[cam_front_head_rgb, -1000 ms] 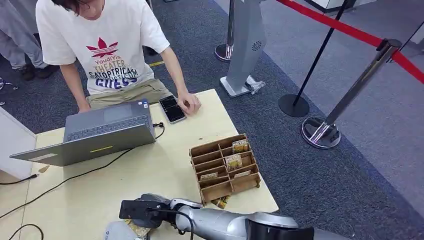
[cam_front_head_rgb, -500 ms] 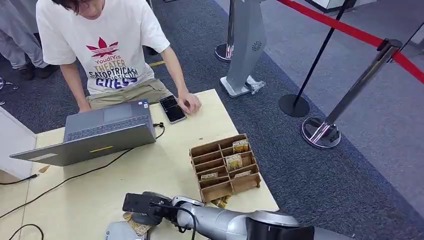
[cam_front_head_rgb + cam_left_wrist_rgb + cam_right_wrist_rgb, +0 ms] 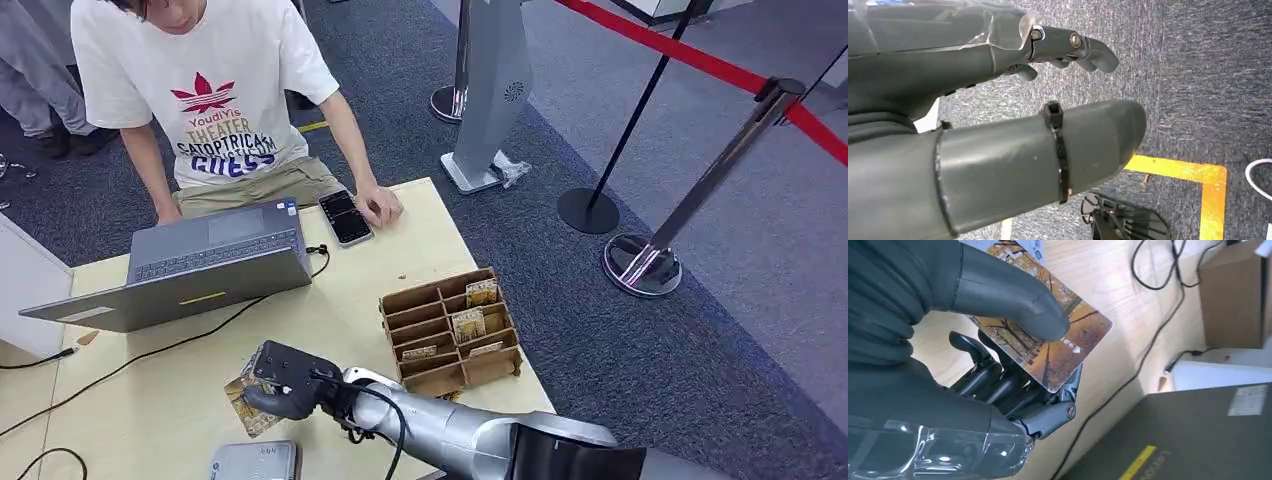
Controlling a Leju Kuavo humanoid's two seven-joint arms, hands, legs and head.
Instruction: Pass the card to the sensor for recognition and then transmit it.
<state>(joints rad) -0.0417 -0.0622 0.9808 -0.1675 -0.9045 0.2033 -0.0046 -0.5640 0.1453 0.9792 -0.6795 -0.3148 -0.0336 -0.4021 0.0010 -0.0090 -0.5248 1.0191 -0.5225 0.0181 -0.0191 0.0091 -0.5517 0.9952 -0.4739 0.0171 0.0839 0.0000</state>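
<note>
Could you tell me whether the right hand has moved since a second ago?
Yes. The right hand, holding the card, moved away from the grey sensor, toward the laptop.

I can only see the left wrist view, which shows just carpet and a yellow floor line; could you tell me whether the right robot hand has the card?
Observer: Yes. The right robot hand pinches the card between its thumb and fingers.
Operator: Thank you. Where is it in relation to the sensor?
Observer: A grey device, probably the sensor, lies at the table's near edge. The card is held just beyond it, not over it.
Operator: Is anyone there to receive it?
Observer: A person leans over the table's far edge, with one hand beside a phone.
</note>
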